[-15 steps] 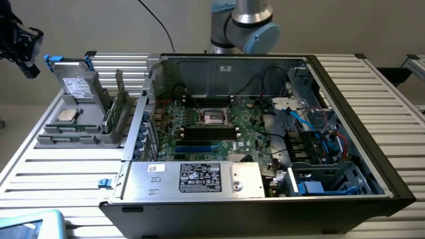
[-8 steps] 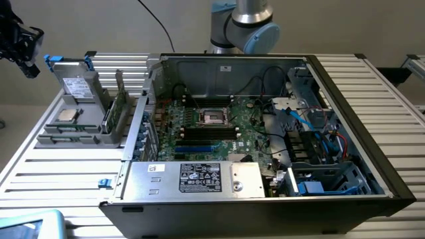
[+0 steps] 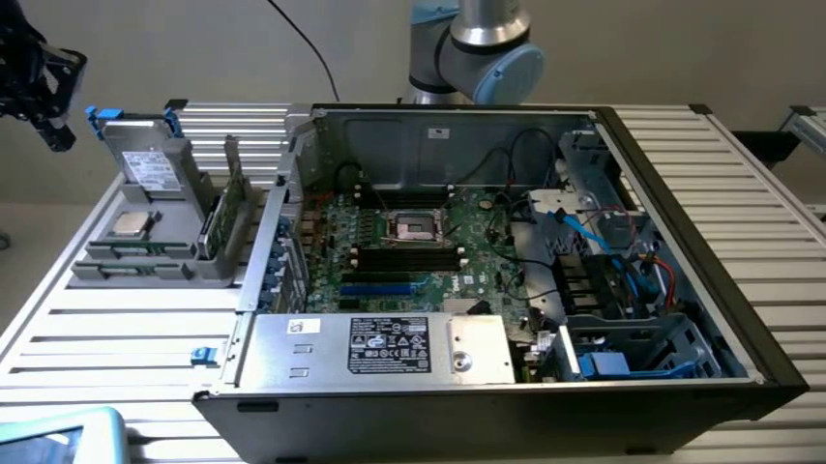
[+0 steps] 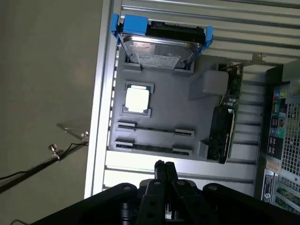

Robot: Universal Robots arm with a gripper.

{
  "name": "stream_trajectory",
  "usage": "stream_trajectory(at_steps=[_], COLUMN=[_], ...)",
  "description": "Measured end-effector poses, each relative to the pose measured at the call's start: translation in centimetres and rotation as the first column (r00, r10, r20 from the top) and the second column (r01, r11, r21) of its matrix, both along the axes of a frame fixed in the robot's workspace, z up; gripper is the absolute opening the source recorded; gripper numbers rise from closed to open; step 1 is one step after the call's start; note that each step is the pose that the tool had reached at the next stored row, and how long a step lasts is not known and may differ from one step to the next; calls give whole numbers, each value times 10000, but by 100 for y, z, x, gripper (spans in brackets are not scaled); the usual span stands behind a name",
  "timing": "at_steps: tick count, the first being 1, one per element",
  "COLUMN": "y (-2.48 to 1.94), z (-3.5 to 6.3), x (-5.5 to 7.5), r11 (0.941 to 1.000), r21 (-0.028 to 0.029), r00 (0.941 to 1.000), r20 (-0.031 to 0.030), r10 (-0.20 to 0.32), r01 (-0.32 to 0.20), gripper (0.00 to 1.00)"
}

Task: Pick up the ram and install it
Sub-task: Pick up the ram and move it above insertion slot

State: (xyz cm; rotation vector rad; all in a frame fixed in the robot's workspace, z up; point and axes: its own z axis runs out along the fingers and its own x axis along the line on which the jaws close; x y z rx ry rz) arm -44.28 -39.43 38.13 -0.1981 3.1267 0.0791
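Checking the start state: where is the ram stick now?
On the grey tray at the exterior view's left, outside the computer case, the ram lies in a slot near the processor.

A silver arm [image 3: 488,21] with a pale blue joint cap [image 3: 510,73] is seen behind the computer case [image 3: 490,418]; black jaws are fitted.

A robotics lab: an industrial robot arm [image 3: 485,48] is mounted at the far side of a slatted aluminium worktop [image 3: 722,193], which carries an opened computer case [image 3: 452,145] and a grey parts fixture [image 3: 155,266].
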Motion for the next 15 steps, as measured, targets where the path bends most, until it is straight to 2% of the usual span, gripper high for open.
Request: stream_trajectory(at_steps=[4,7,10,13,15], y=[0,0,0,0,0], z=[0,0,0,0,1], x=[0,0,0,1,14], r11=[9973,9920,9837,9722,9668], r21=[-1,-1,-1,-1,-1], r00=[9973,9920,9837,9722,9668], r20=[0,0,0,0,-4], r10=[729,1266,1799,2341,2554], r01=[-729,-1266,-1799,-2341,-2554], gripper=[11,11,11,11,11])
